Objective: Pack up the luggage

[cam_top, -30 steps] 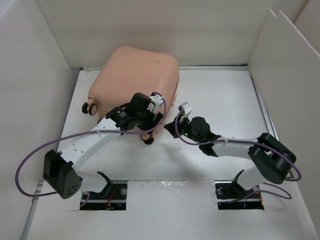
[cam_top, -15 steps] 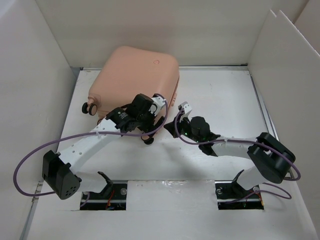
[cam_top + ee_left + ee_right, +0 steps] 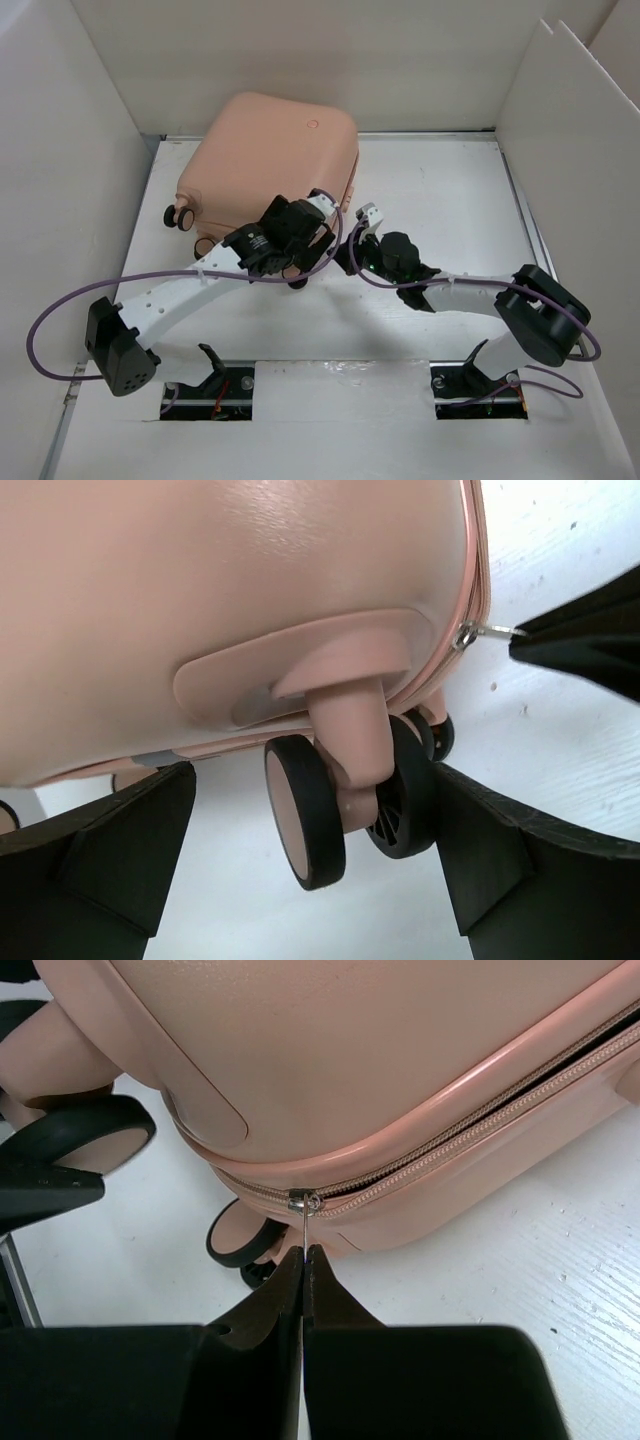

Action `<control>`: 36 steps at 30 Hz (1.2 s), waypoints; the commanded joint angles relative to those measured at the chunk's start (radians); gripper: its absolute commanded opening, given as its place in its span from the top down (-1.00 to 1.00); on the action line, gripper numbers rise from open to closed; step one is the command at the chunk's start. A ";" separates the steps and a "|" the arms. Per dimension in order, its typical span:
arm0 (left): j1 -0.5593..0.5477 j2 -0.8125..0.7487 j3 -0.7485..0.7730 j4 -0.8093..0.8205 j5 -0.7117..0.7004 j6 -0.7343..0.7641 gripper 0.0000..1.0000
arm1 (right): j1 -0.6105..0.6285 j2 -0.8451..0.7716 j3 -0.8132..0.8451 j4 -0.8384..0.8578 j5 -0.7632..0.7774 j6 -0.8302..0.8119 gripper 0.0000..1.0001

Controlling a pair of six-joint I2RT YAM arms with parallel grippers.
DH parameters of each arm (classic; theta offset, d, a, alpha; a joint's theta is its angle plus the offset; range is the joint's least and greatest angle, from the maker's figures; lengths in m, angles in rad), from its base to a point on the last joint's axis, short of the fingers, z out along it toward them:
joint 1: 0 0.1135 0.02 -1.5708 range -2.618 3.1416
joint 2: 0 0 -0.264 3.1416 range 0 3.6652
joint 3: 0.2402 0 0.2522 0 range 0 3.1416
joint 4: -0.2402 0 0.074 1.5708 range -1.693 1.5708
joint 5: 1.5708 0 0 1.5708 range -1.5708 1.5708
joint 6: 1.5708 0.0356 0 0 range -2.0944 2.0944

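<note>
The luggage (image 3: 275, 150), a salmon-pink hard-shell case, lies flat at the back left with its shells together. My left gripper (image 3: 308, 825) is open at the case's near corner. Its fingers (image 3: 125, 840) stand on either side of a twin black wheel (image 3: 300, 815) with pink hubs, and the right finger sits close against the wheel. My right gripper (image 3: 303, 1257) is shut on the thin metal zipper pull (image 3: 303, 1225), just under the slider (image 3: 303, 1202). The zipper gapes dark to the right of the slider. In the top view both gripper heads meet at that corner (image 3: 325, 255).
White walls (image 3: 90, 150) box the table on the left, back and right, with a leaning white panel (image 3: 570, 130) at the right. Another wheel (image 3: 180, 215) sticks out at the case's left corner. Purple cables (image 3: 60, 320) loop off both arms.
The left gripper has opened wide and slid nearer along the case's edge to the corner wheel. The right gripper keeps its pinch on the pull and has not moved.
</note>
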 commanded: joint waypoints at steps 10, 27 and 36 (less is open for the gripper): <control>-0.085 0.084 0.051 0.027 -0.220 -0.214 -0.17 | -0.007 0.031 0.065 -0.043 0.005 0.025 1.00; -0.065 0.103 -0.016 -0.019 -0.272 -0.254 1.00 | -0.007 0.013 0.065 -0.081 0.047 0.025 1.00; -0.034 -0.161 -0.177 0.086 -0.025 -0.007 1.00 | -0.063 -0.033 0.159 -0.344 0.287 -0.036 1.00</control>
